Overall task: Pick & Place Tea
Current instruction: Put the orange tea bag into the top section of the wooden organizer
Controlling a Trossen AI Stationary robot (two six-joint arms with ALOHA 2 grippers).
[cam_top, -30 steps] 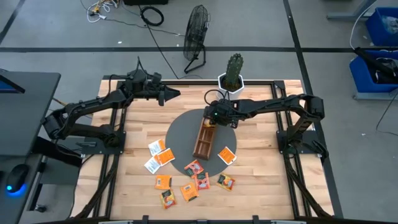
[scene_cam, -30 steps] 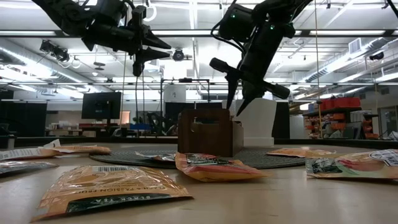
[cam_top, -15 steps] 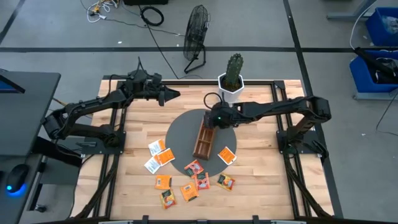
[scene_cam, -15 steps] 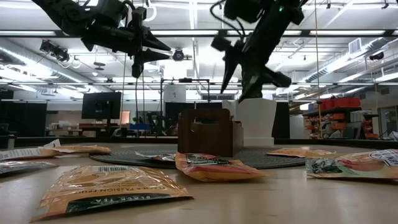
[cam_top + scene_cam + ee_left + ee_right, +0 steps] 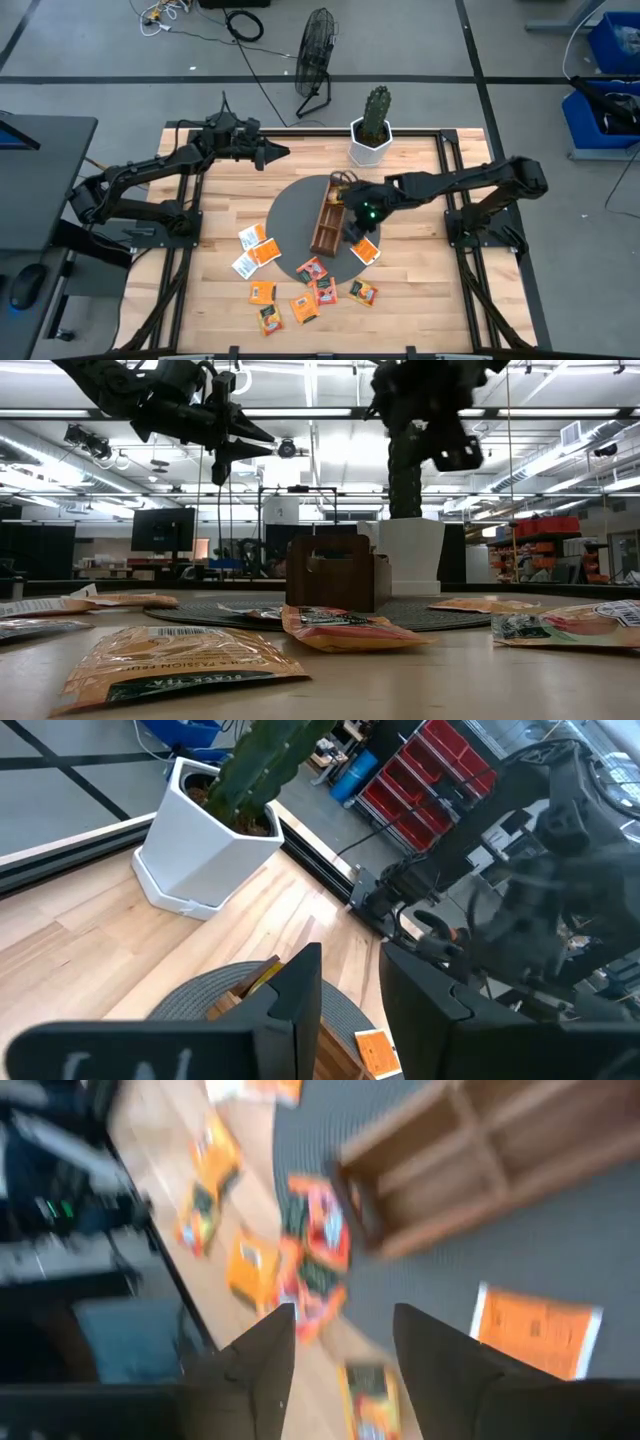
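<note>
So we're reading this as the reach-for-the-next-sachet step: the right gripper (image 5: 357, 222) is hanging over the round grey mat (image 5: 290, 205), just beside the wooden tray (image 5: 327, 222), with its fingers (image 5: 262, 1350) spread apart and nothing between them, so it's released and carrying nothing as far as we're seeing. In the right wrist view we're looking straight past those open fingers at an orange sachet (image 5: 535, 1329) lying flat on the mat next to the tray, which in the overhead view is the one (image 5: 365, 249) sitting at the mat's edge, just in front of the gripper and a bit toward the table's near side. Most of the rest of the tea (image 5: 300, 290) is scattered flat near the front edge and at the mat's left edge, most of it well apart from the gripper, with a couple overlapping the mat's rim near the tray's front end. We're guessing the next move is coming down on the red-and-yellow sachet on the wood just in front of the mat, and since it's lying dead flat, getting a fingertip under or pinching an edge is going to be the fiddly bit. The left gripper (image 5: 270, 153) is parked up at the back left of the table, fingers part-way open, holding nothing.
</note>
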